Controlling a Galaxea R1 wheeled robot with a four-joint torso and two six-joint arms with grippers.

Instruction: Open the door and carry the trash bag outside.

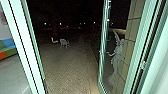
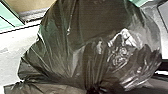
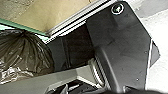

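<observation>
The trash bag [image 2: 97, 52] is close ahead of the left wrist camera, at its twelve o'clock, the left arm seemingly nearer; whether either arm grips it cannot be told. Rounded, without clear long axis, it narrows to a bunched neck [image 2: 94, 88]. The opened door [image 1: 102, 57] stands towards one o'clock, the yard [image 1: 67, 66] at twelve.

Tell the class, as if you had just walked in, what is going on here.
A robot is at an open glass door with a pale green frame, facing a paved yard in the dark. It appears to be carrying a shiny black plastic trash bag, close to its left wrist with the neck gathered. The bag has not reached the open yard. A white chair stands out there, and a pale figure, probably a person, shows at the glass.
</observation>
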